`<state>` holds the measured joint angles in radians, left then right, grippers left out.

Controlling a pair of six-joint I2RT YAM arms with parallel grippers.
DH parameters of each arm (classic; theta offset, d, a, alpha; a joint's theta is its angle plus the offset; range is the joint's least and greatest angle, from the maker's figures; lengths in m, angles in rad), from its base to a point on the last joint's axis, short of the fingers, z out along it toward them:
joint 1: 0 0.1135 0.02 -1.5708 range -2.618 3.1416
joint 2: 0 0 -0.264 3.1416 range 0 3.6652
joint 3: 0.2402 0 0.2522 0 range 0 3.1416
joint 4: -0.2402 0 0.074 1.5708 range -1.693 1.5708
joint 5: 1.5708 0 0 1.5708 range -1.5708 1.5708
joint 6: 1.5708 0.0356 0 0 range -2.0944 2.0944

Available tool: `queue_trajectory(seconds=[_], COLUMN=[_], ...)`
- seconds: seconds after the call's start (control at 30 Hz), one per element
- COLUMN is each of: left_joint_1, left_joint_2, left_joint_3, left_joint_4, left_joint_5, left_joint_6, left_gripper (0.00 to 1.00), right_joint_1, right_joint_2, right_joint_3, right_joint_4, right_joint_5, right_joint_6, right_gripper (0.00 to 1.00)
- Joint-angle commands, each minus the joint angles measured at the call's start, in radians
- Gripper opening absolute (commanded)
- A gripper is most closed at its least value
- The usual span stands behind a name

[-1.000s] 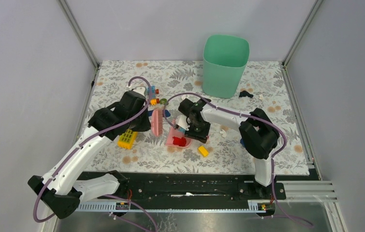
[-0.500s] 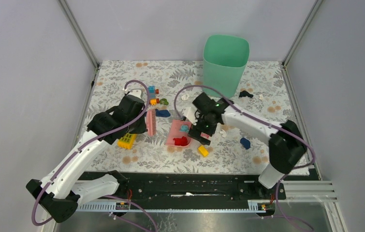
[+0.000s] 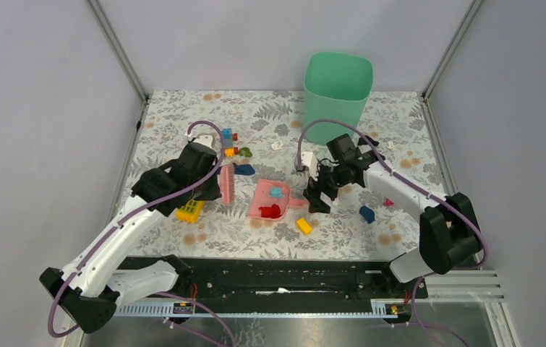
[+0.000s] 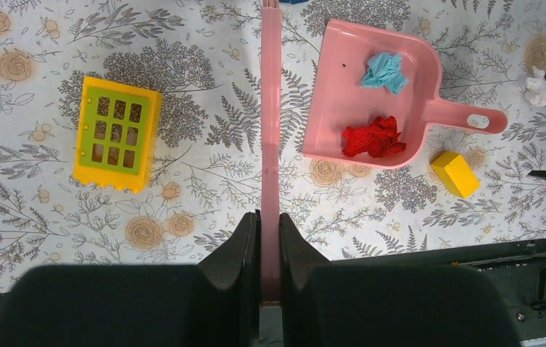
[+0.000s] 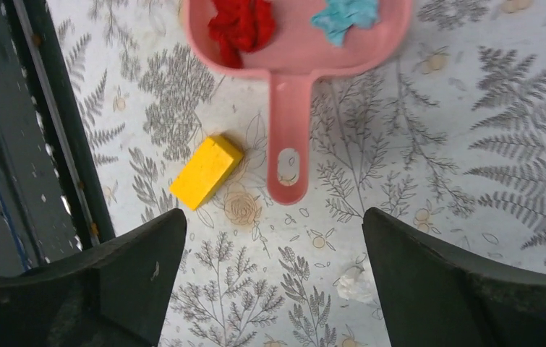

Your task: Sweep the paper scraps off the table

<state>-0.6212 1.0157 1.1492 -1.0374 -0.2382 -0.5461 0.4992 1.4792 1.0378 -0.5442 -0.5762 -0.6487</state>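
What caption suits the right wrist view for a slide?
Open right fingers frame the pink dustpan handle; a yellow brick and a white paper scrap lie beside it on the table.

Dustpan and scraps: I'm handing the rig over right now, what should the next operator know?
Left gripper: shut on the brush, beside the dustpan's open edge.
Right gripper: open above the handle, not touching it.
Done: red wad and blue wad lie in the dustpan.
Left: white scraps on the table: that one by the handle's end, another left of the bin, a small bit right of it. Sweep them in, then probably tip into the bin.
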Motion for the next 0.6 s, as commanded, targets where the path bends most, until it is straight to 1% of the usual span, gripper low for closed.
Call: queue_trajectory(seconds=[0.0, 0.13, 0.2, 0.27, 0.43, 0.57], left_joint_1=[0.001, 0.0, 0.0, 0.0, 0.0, 0.001], left_joint_2=[-0.006, -0.003, -0.003, -0.005, 0.004, 0.006], left_joint_3=[0.001, -0.001, -0.008, -0.013, -0.021, -0.021], left_joint_4=[0.05, 0.048, 0.047, 0.048, 0.049, 0.05], left_joint_5=[0.009, 0.016, 0.015, 0.005, 0.002, -0.005], left_joint_6=[0.019, 0.023, 0.026, 0.027, 0.028, 0.033], left_gripper=[0.1, 0.1, 0.1, 0.1, 0.1, 0.1], right_joint_1=[0.005, 0.005, 0.005, 0.004, 0.007, 0.02], right_joint_2=[0.002, -0.041, -0.058, -0.053, 0.002, 0.062], right_joint_3=[-0.066, -0.153, -0.175, -0.178, -0.152, -0.13], right_joint_4=[0.014, 0.165, 0.217, 0.253, 0.235, 0.202], right_joint_5=[-0.106, -0.073, -0.066, -0.059, -0.093, -0.094], right_joint_6=[-0.228, -0.229, -0.234, -0.213, -0.207, -0.214], right_gripper=[0.99, 0.93, 0.86, 0.8, 0.74, 0.65])
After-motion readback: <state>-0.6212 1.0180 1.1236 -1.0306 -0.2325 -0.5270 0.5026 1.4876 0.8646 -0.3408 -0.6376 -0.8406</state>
